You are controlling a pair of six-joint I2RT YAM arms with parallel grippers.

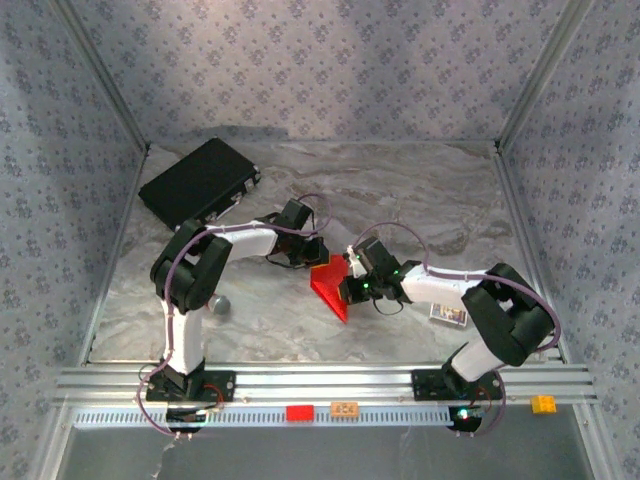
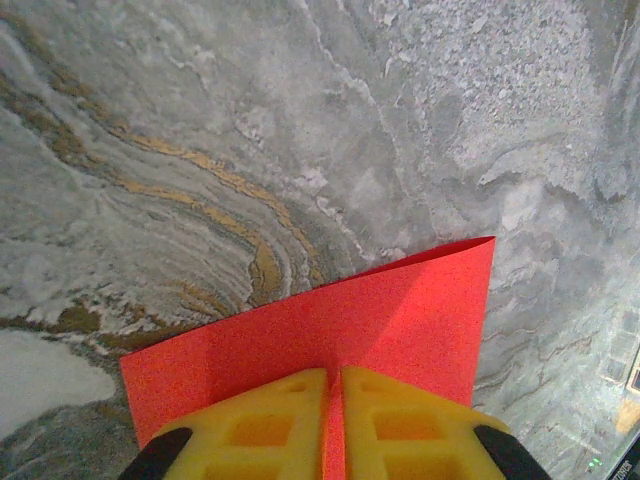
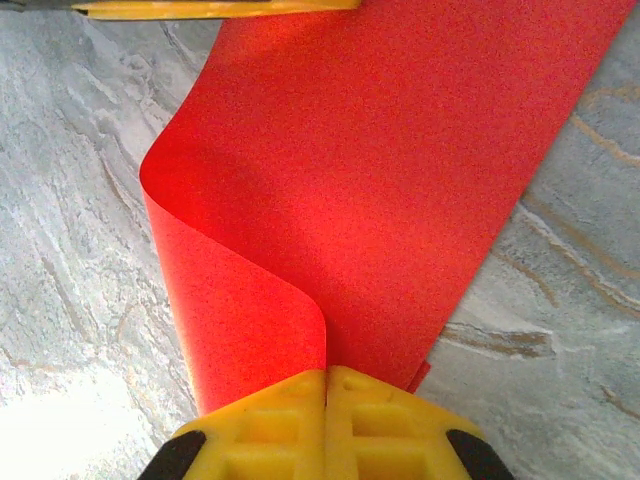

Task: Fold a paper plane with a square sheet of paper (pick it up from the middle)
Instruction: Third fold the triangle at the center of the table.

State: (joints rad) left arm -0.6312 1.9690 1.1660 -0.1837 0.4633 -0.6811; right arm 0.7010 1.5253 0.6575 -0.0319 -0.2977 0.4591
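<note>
The square sheet of paper (image 1: pixel 330 285), bright red, hangs between my two grippers at the table's middle as a loosely doubled wedge. My left gripper (image 1: pixel 318 250) is shut on its far edge; in the left wrist view the yellow fingers (image 2: pixel 270 425) pinch the paper (image 2: pixel 380 310), which spreads out ahead of them. My right gripper (image 1: pixel 352 285) is shut on the near right edge. In the right wrist view the paper (image 3: pixel 400 170) curls over into a rounded flap on the left, and my right gripper (image 3: pixel 326 372) clamps where the layers meet. The left finger (image 3: pixel 215 8) shows at the top.
A black case (image 1: pixel 200 182) lies at the back left. A small grey ball (image 1: pixel 219 303) rests by the left arm, a small card box (image 1: pixel 449 314) by the right arm. Red (image 1: pixel 299 412), orange (image 1: pixel 345 408) and yellow (image 1: pixel 543 404) blocks sit on the front rail.
</note>
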